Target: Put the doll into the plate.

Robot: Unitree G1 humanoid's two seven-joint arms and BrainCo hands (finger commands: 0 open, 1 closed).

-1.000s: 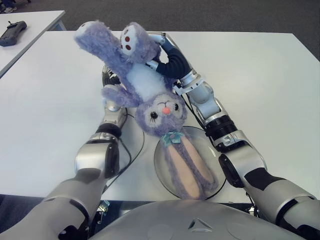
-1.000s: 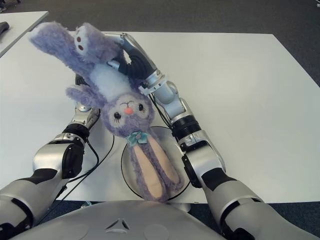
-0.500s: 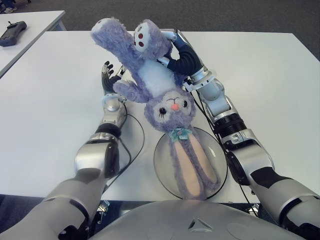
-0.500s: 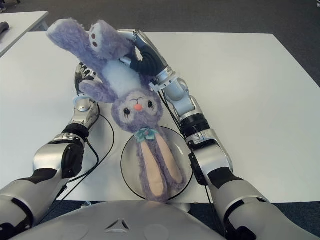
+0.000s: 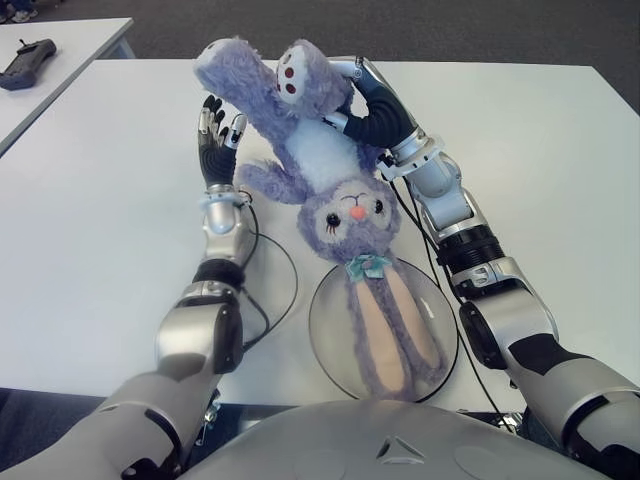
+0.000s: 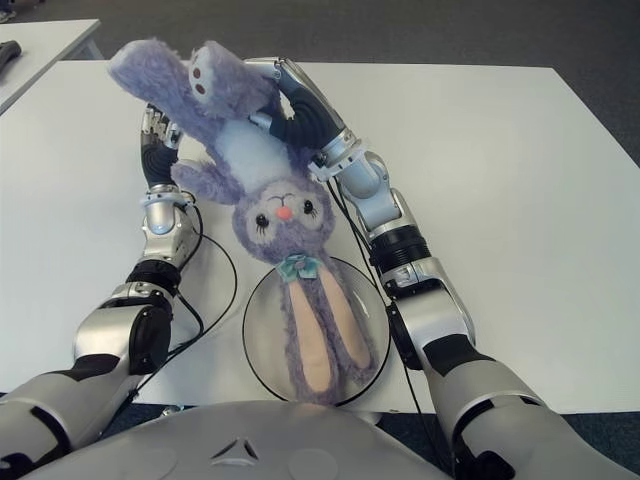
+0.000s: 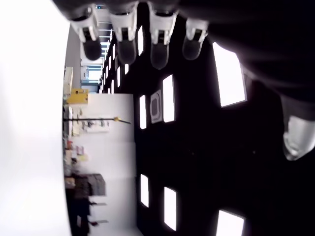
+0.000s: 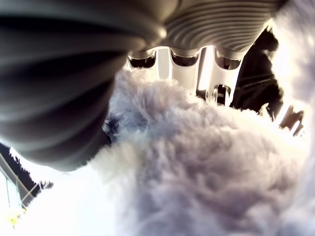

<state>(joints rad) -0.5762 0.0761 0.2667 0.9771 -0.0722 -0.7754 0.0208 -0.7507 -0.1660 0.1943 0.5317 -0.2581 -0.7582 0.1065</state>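
Note:
A purple plush rabbit doll [image 5: 320, 170] hangs head down, its legs up and its white belly facing me. My right hand [image 5: 345, 100] is shut on the doll's body near its legs; purple fur fills the right wrist view [image 8: 197, 162]. The doll's long ears [image 5: 390, 325] lie inside the clear round plate [image 5: 330, 335] at the table's near edge. To the left of the doll, my left hand [image 5: 213, 135] is raised with fingers [image 7: 125, 46] spread and holds nothing.
The white table [image 5: 90, 200] stretches to both sides. A black cable [image 5: 272, 290] loops on it beside my left forearm. A second white table at the far left carries a black controller [image 5: 25, 58].
The doll has swung a little to the right, and its ears still lie in the plate. My left hand has lifted from behind the doll and straightened its fingers upward.

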